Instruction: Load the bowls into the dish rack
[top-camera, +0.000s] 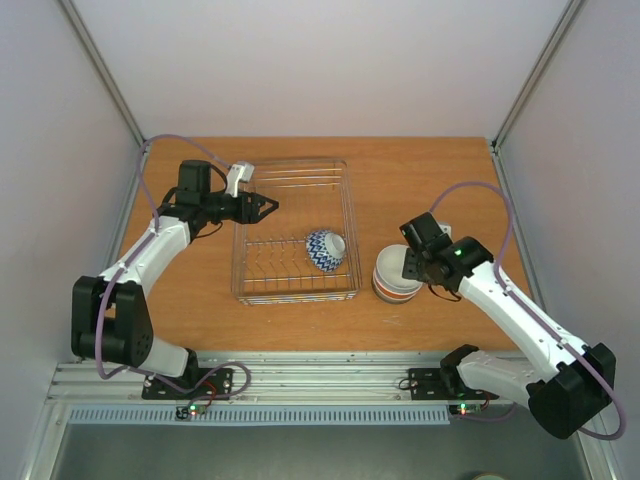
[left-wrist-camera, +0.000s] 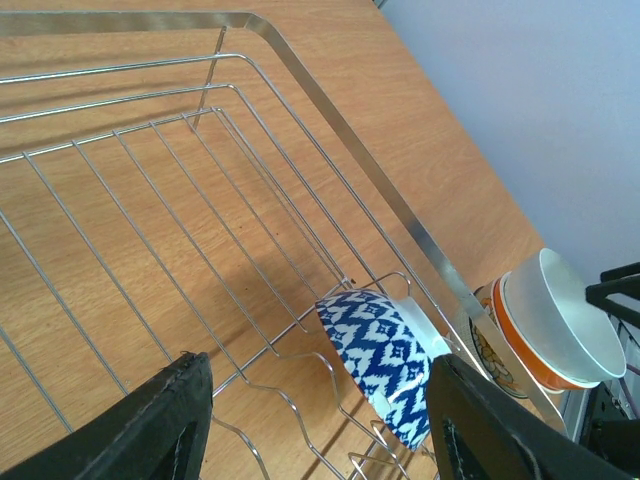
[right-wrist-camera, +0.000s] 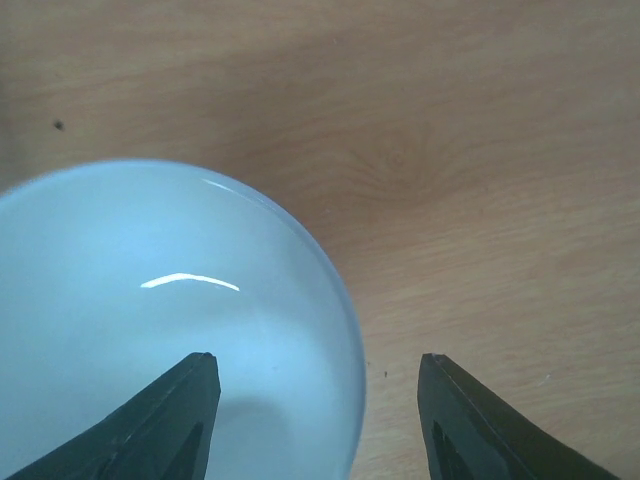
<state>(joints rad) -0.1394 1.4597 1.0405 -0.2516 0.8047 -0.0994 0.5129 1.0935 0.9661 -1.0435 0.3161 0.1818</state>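
Bright, even light falls from above, leaving only soft, short shadows on the table (top-camera: 420, 170). The dish rack (left-wrist-camera: 330, 118) throws hardly any shadow across the wood. The left fingers (left-wrist-camera: 150, 430) and right fingers (right-wrist-camera: 170, 430) are sharp. A thin streak of glare lies inside the white bowl (right-wrist-camera: 120, 350).
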